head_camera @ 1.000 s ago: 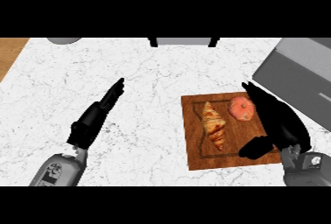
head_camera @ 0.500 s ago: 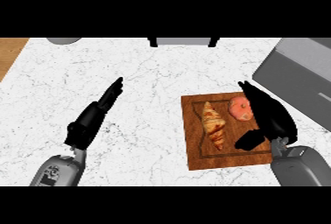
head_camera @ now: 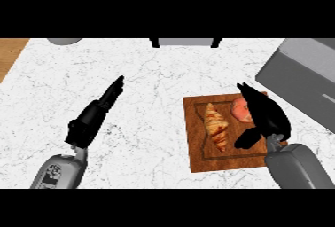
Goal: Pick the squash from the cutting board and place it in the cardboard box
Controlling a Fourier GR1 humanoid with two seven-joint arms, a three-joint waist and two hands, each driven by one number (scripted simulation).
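Note:
A brown wooden cutting board (head_camera: 200, 155) lies on the white marble counter, right of centre. On it lies the squash (head_camera: 216, 125), long, tapered and orange-brown with streaks. Beside it to the right is a round pink-red fruit (head_camera: 239, 111), half hidden by my right hand (head_camera: 265, 117). That hand hovers over the board's right side, open, fingers straight and pointing away, thumb spread toward the squash's lower end without touching it. The box (head_camera: 304, 75) looks grey and stands at the right edge. My left hand (head_camera: 98, 113) is held open above the counter at the left.
A grey round vessel (head_camera: 63, 41) shows at the far left edge. A dark-framed object (head_camera: 185, 42) stands at the far middle edge. The counter's wooden border (head_camera: 9, 53) shows at the upper left.
My right hand has shifted left and slightly farther away over the board's right side, covering more of the pink fruit. The left hand and the squash have not moved.

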